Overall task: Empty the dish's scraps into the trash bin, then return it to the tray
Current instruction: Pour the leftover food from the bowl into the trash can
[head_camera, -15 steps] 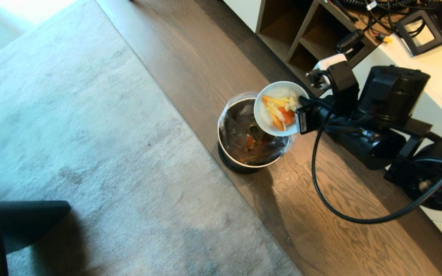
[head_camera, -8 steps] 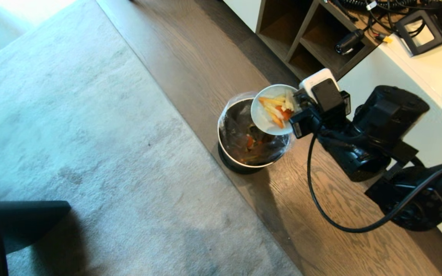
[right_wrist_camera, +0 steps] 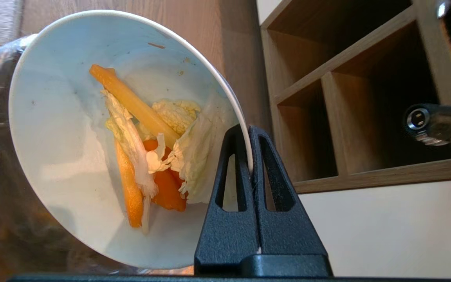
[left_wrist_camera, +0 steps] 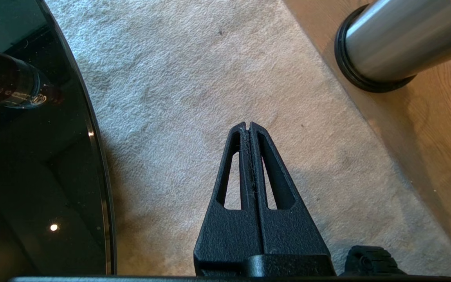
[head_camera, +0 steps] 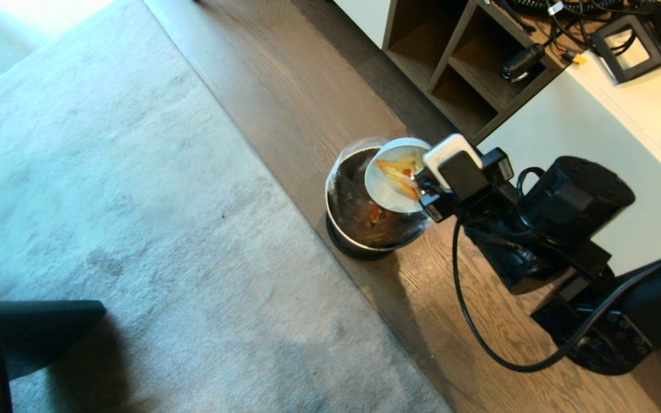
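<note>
2 floor surfaces meet beside the trash bin (head_camera: 365, 212), which stands on the wood floor (head_camera: 319, 86) beside the grey rug (head_camera: 135, 229). Tilted over the bin's far-right rim hangs the dish (right_wrist_camera: 73, 156), its edge pinched by the right gripper (right_wrist_camera: 249, 131), with the scraps (right_wrist_camera: 151, 152) clinging inside. Parked above the rug, the left gripper (left_wrist_camera: 249, 125) has its fingers pressed together on nothing.

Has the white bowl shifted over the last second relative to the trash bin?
Yes. The bowl, pinched at its rim by the right gripper, has moved farther over the trash bin opening and tilted more steeply. The scraps remain inside.
</note>
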Robot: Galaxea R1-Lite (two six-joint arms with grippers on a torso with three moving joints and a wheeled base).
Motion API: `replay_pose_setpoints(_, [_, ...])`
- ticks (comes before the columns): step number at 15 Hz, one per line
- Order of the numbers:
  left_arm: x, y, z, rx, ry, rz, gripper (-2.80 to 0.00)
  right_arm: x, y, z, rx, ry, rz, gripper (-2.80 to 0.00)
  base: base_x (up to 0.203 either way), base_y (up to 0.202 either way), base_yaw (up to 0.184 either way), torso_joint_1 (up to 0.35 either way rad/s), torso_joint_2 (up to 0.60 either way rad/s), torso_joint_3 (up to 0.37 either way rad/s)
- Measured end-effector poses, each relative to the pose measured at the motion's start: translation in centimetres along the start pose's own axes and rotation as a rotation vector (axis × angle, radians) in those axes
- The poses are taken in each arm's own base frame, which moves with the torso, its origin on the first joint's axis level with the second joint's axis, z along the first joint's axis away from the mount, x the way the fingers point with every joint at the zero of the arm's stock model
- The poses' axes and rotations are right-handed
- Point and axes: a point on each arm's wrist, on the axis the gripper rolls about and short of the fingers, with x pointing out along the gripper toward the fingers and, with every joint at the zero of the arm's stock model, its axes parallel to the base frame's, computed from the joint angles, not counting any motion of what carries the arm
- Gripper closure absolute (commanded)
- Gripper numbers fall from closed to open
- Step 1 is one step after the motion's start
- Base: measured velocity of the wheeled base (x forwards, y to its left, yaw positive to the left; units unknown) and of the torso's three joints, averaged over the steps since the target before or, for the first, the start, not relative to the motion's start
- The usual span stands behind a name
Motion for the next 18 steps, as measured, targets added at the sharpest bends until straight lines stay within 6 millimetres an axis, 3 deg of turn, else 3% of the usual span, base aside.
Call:
replay_pose_setpoints(14, [0.0,0.0,0.0,0.0,0.0,0.0,0.0,-0.18,0.79,-0.22,-0.431,-0.17,0.033,0.0,0.0,0.0,0.0,0.0,0.0,0.0])
replay_pose_setpoints(18, [0.0,0.0,0.0,0.0,0.0,0.0,0.0,-0.14,0.48,0.03,-0.486,-0.19,0.022,0.0,0.0,0.0,0.0,0.0,0.0,0.0])
